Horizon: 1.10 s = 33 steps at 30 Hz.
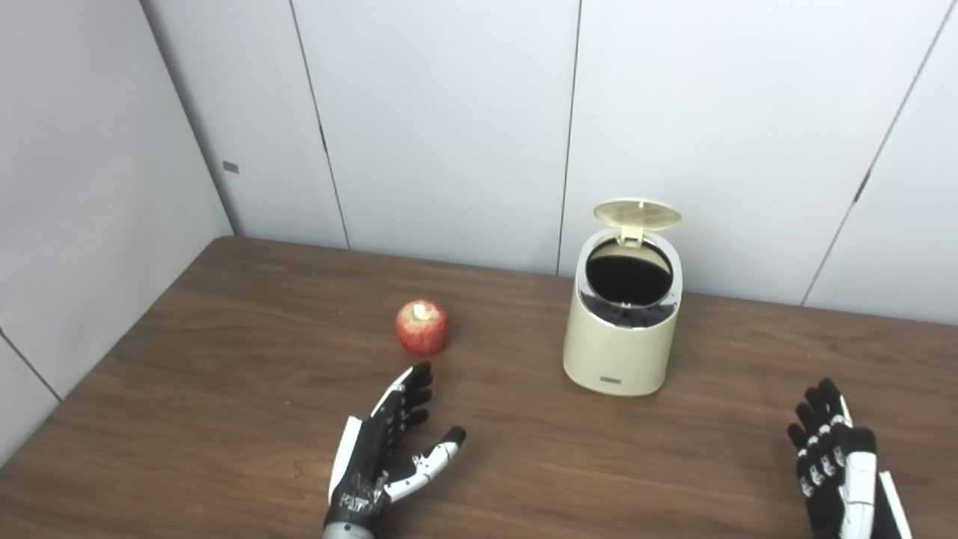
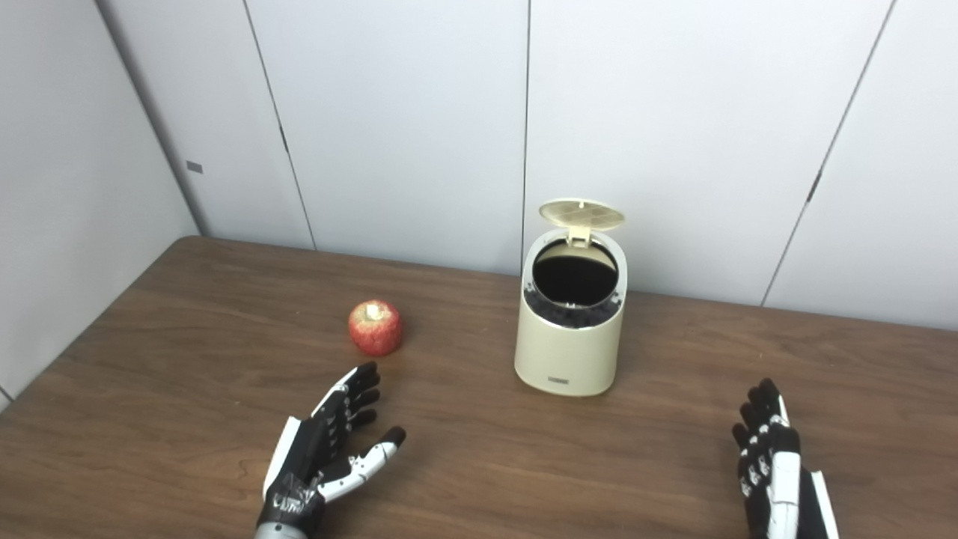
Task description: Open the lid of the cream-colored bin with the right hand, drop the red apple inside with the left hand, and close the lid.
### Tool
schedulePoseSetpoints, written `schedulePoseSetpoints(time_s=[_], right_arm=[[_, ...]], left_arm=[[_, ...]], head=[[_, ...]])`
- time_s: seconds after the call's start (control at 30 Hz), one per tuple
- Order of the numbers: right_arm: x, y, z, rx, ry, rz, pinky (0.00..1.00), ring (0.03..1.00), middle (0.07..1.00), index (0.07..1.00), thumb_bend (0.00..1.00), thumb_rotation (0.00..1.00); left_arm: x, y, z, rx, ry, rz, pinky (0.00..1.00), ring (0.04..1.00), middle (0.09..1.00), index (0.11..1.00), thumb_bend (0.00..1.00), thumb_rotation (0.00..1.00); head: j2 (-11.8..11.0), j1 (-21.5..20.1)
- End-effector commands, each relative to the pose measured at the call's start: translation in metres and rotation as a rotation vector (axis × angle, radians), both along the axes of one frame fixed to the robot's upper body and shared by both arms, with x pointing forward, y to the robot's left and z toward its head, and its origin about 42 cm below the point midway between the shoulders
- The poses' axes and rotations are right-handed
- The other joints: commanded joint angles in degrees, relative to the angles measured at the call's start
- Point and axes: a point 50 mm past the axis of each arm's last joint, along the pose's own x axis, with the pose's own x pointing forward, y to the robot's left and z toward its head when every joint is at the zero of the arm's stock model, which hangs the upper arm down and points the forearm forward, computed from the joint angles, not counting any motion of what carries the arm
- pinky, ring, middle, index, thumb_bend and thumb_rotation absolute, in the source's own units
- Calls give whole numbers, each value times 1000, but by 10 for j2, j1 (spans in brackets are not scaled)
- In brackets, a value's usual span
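Both hands sit low over the tabletop (image 1: pixel 224 359), nearest the viewer. Left hand (image 1: pixel 389 449) is open, thumb held wide of the fingers, holding nothing; red apple (image 1: pixel 422 327) rests on the tabletop just beyond its fingertips, not touching. Right hand (image 1: pixel 838 464) is well off to the right of the cream-colored bin (image 1: pixel 620 352), fingers extended and slightly apart, empty. Lid (image 1: pixel 637 213) already stands raised at the bin's far rim, so the opening step reads as done; step in hand is judged to be the left-hand pickup of the apple. To do it well: bring the left hand forward with fingers and thumb kept wide, close around the apple's widest part, since a round, smooth fruit may roll away if nudged by fingertips first. Carry it to the right and release above the opening, clear of the upright lid. Bin interior shows dark; no contents can be made out.
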Motion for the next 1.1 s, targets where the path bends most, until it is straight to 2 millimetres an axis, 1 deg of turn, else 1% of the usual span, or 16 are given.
schedulePoseSetpoints(time_s=[0.0,0.17,0.23,0.33,0.37,0.43,0.47,0.53,0.57,0.63,0.67,0.77,0.8,0.93,1.0,1.07], right_arm=[[7,-4,11,-5,-61,1,1000,1000,1000,1000,664,1000],[7,-5,12,-7,-57,6,1000,1000,1000,1000,684,1000],[7,-5,13,-10,-58,2,1000,1000,1000,1000,682,1000],[6,-5,15,-11,-57,-2,1000,1000,1000,1000,670,1000],[6,-5,16,-11,-56,-3,1000,1000,1000,1000,670,1000],[6,-5,17,-9,-56,-2,1000,1000,1000,1000,676,1000],[7,-5,17,-7,-54,-1,1000,1000,1000,1000,682,1000],[7,-5,17,-5,-52,1,1000,1000,1000,1000,686,1000],[7,-4,18,-3,-50,0,1000,1000,1000,1000,684,1000],[6,-1,20,-1,-45,3,1000,1000,1000,1000,662,1000],[5,0,21,3,-41,6,1000,1000,1000,1000,646,1000],[5,1,21,14,-28,16,1000,1000,1000,1000,644,1000],[4,2,21,23,-21,17,1000,1000,1000,1000,638,1000],[5,3,24,35,-19,31,1000,1000,1000,1000,656,1000],[6,3,26,40,-21,36,1000,1000,1000,1000,657,1000],[8,3,28,43,-25,34,1000,1000,1000,1000,655,1000]], left_arm=[[9,5,23,41,-81,28,887,864,880,900,714,86],[19,20,37,117,-113,64,775,840,872,893,805,70],[23,25,43,163,-117,75,801,842,875,898,830,95],[32,33,52,256,-130,80,792,840,878,901,849,117],[35,37,56,295,-134,81,747,824,875,901,843,127],[41,42,61,343,-132,84,728,806,874,900,844,140],[45,43,65,392,-99,102,718,809,875,898,856,153],[51,45,71,466,-48,134,768,853,876,901,888,205],[54,46,74,510,-26,154,765,858,875,901,900,224],[62,49,78,570,-3,180,728,843,872,883,924,206],[65,51,79,590,5,182,678,840,882,879,932,184],[78,56,78,623,26,157,613,820,898,876,940,169],[82,56,77,635,34,151,610,818,896,873,946,167],[100,58,70,678,78,123,660,836,890,874,956,186],[109,59,66,703,113,109,679,849,897,885,963,216],[119,58,63,722,141,102,672,851,897,891,981,241]], head=[[1,0],[0,3],[0,4],[0,4],[0,4],[0,4],[-1,-6],[-4,-6],[-6,-10],[-9,-12],[-9,-12],[-11,-17],[-11,-17],[-16,-20],[-17,-22],[-18,-23]])
